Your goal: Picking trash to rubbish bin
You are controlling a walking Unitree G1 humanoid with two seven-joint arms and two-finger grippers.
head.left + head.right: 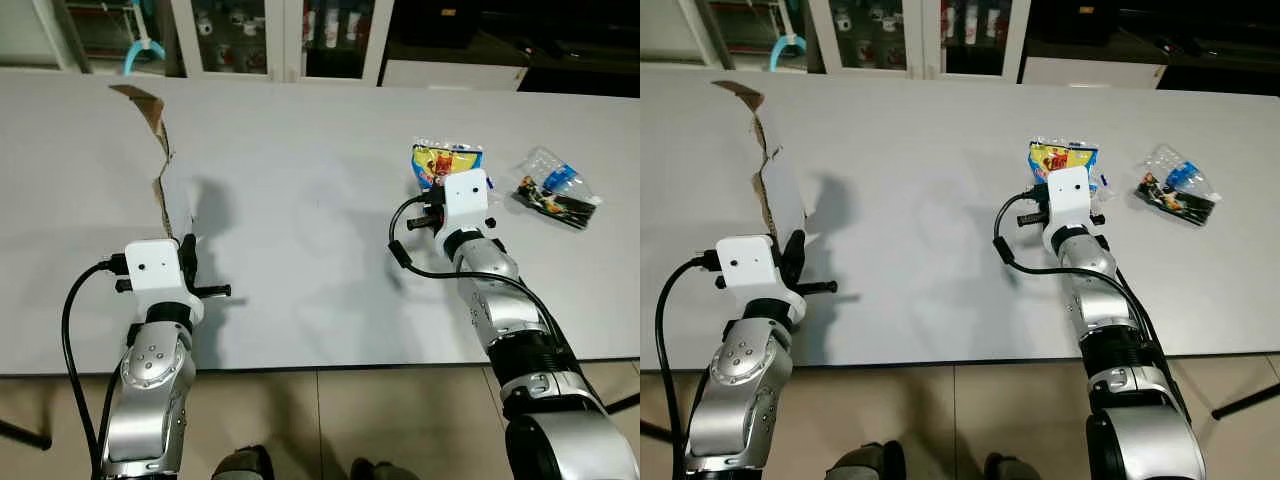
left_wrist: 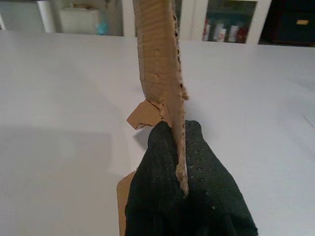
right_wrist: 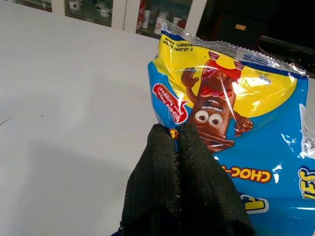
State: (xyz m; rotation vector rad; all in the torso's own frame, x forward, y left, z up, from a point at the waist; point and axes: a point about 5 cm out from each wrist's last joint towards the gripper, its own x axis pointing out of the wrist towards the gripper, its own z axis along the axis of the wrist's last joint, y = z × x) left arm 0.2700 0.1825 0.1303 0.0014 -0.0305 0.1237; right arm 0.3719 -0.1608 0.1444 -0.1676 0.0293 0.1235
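A torn strip of brown cardboard (image 1: 158, 150) stands on edge over the white table (image 1: 300, 200), and my left gripper (image 2: 178, 147) is shut on its lower end. In the left wrist view the cardboard (image 2: 160, 64) rises straight up from between the black fingers (image 2: 206, 196). My right gripper (image 3: 176, 135) is shut on the corner of a blue and yellow snack packet (image 3: 236, 123), which is held up over the right of the table (image 1: 445, 160).
A crumpled clear plastic wrapper (image 1: 555, 188) with dark and blue bits lies at the far right of the table. Glass-door cabinets (image 1: 270, 35) stand behind the table. The table's front edge runs just before my arms, with tiled floor (image 1: 350, 420) below.
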